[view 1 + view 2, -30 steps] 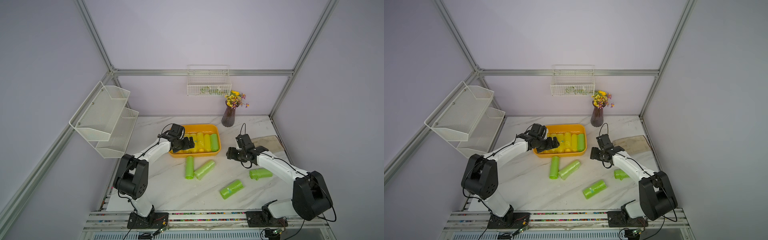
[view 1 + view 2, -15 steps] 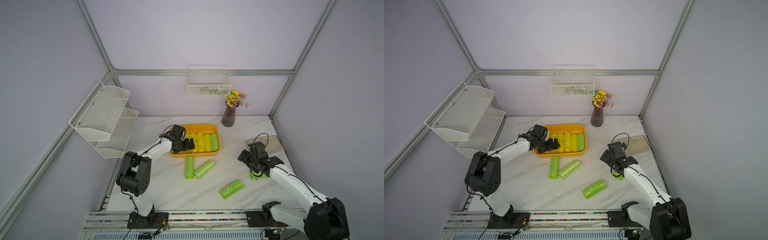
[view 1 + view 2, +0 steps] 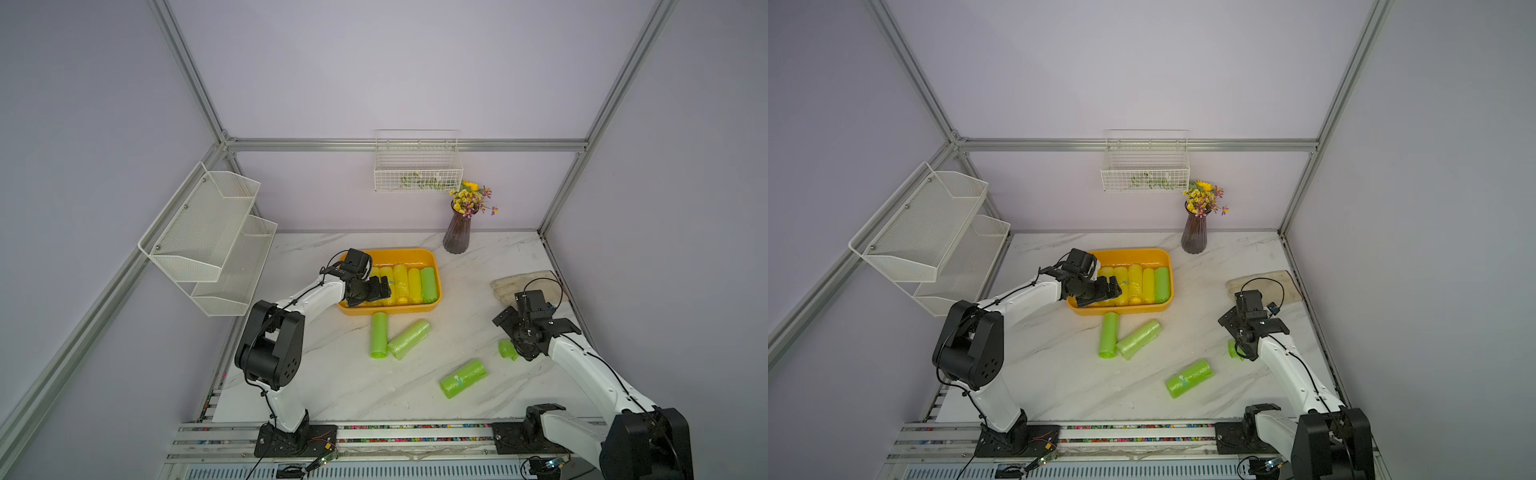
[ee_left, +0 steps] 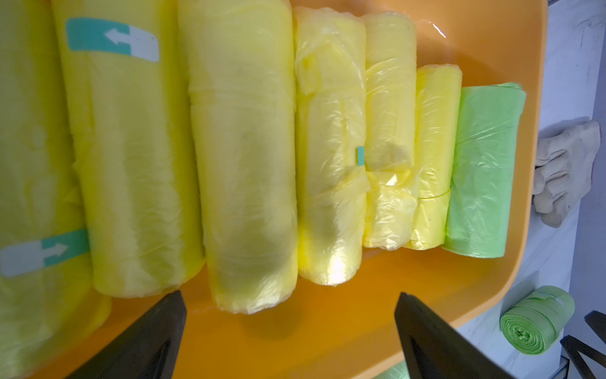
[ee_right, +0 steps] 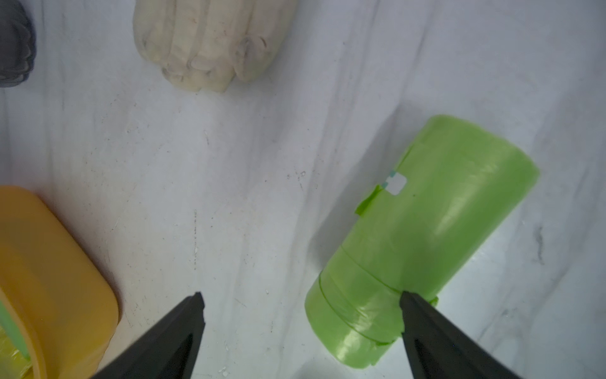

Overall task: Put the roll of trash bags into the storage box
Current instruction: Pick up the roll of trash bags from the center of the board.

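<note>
Beside right jaws (wide): green roll [image 5: 423, 242]

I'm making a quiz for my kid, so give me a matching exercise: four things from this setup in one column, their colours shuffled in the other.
Things:
1. box
2. vase
3. basket on the back wall
4. roll lying alone nearest the table's front edge

Colours:
a. white
b. green
c. orange-yellow
d. dark purple

Pairs: 1-c, 2-d, 3-a, 4-b.
</note>
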`<state>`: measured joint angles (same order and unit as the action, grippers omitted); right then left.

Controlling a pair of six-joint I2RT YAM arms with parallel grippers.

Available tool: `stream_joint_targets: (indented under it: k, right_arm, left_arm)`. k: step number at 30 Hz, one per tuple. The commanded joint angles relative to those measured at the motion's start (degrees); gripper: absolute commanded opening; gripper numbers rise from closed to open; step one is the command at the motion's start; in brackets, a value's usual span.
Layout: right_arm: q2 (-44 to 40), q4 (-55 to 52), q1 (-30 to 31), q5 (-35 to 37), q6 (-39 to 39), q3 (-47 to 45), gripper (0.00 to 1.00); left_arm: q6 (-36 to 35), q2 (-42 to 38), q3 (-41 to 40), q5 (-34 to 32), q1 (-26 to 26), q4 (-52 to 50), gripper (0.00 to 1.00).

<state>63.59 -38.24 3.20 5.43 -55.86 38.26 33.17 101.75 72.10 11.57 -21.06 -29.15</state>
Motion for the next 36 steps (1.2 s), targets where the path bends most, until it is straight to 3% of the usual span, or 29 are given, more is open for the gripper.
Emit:
stream_joint_targets:
  k: [1,13,24,28,32,36]
  right_arm:
    - [0.00,-1.44,-1.87,-1.62,-0.62,-1.30,0.99]
    - [3.56,4.11,-6.69,-4.96,3.73,-6.17,0.98]
    - [9.13,7.60,-6.97,-8.10,10.92,-4.60,0.83]
    - [9.81,11.20,-6.85,-12.18,15.83,-5.10,0.77]
    - [12.78,17.49,-4.78,-19.92,20.45,-5.42,0.73]
    - [20.03,15.36,3.96,-17.49,25.03,0.33,0.71]
  left_arm:
    - [-1.79,0.01,2.25,0.71,0.01,1.83,1.00]
    - [-1.62,0.11,2.61,0.64,-0.04,1.54,1.00]
    - [-1.66,-0.66,2.35,0.02,-0.03,1.10,1.00]
    - [-1.44,-0.51,2.25,0.05,-0.02,1.08,1.00]
    - [-1.11,-0.16,2.41,0.23,0.00,1.32,1.00]
    - [-0.76,0.00,2.61,0.80,-0.09,1.53,1.00]
